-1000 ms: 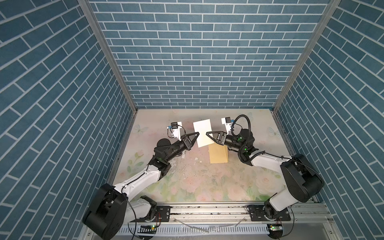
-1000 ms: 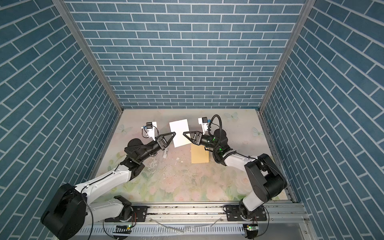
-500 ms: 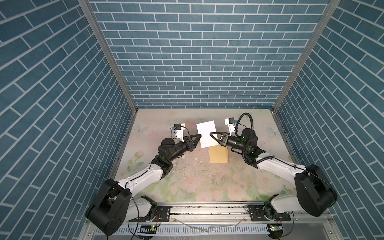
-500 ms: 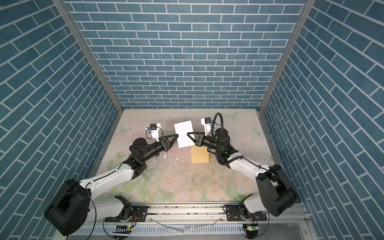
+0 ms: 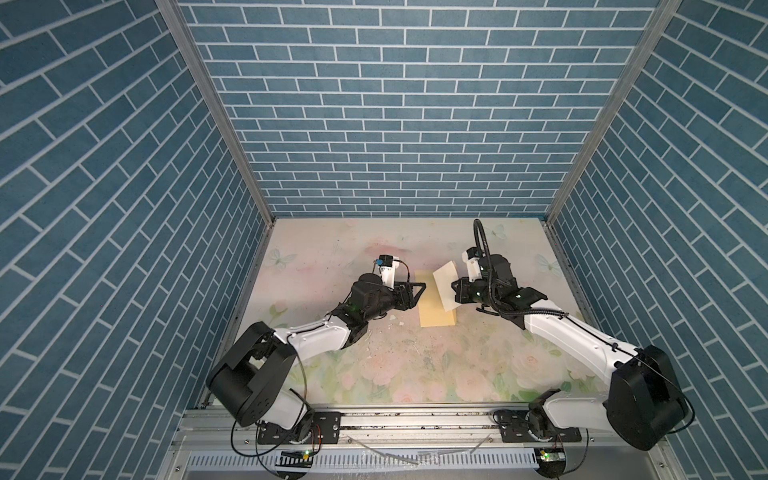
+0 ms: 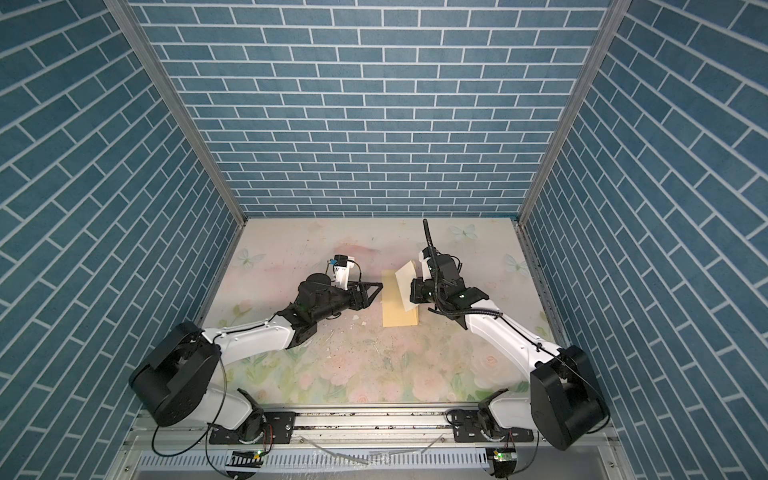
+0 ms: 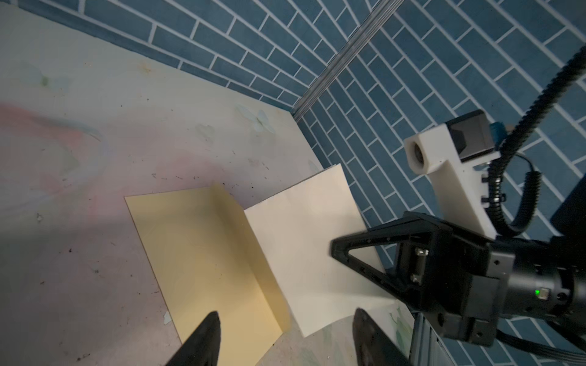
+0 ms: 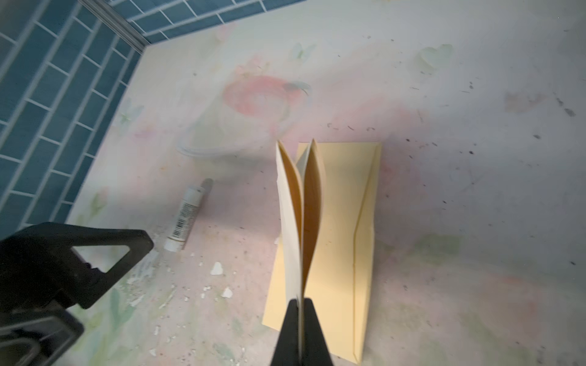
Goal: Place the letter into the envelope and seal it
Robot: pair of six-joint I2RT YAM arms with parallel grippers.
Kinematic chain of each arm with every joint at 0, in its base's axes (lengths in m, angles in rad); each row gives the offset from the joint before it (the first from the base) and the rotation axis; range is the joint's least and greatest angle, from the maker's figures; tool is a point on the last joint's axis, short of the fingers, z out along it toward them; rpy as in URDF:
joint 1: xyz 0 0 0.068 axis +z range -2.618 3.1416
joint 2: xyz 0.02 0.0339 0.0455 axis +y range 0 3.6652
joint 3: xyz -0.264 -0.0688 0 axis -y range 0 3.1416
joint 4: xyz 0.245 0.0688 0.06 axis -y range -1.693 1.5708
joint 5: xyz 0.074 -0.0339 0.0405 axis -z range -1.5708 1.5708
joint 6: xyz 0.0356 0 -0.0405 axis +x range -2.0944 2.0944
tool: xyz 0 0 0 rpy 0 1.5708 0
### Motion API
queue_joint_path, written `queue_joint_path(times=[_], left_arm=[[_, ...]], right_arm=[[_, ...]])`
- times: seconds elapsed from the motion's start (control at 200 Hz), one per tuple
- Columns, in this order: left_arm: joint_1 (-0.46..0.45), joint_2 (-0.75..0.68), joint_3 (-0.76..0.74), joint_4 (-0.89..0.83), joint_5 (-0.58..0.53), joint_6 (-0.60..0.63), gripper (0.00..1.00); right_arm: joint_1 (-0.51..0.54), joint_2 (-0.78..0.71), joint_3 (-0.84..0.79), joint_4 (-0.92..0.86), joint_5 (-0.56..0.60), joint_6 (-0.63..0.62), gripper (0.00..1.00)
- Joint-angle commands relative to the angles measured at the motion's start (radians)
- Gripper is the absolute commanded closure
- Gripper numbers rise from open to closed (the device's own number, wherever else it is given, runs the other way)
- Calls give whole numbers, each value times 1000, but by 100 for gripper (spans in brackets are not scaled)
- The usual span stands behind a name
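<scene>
Both top views look down from high at the front over the pale floral surface (image 5: pixel 415 374). The left wrist view looks close from behind the left tool (image 7: pixel 285 317) toward the right arm (image 7: pixel 539 285); the right wrist view looks down past the right tool (image 8: pixel 299 304). Both share the flat yellow paper envelope (image 7: pixel 196 253) and folded beige paper letter (image 7: pixel 304 240).

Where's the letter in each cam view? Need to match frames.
Top view: letter, upright pale sheet just right of centre.
Top view: letter, same spot, overlapping the right edge of the envelope.
Left wrist: letter, broad cream face beside the envelope.
Right wrist: letter, edge-on, folded, pinched in the right gripper.
Shared landmark: the yellow envelope lying flat, in all four views.
</scene>
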Motion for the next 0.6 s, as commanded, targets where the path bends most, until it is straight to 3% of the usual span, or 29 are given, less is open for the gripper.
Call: queue_joint_path(times=[0.0,0.275,0.595], left_arm=[[-15,61,45,13,-22,17,33],[-22,206,123,8,-24,7,34],[-23,307,218,-131,-75,42,39]], right_arm=[[-22,51,94,-134,86,-101,100],[-78,201,204,-208,83,-154,100],[-132,329,300,-275,33,-168,100]])
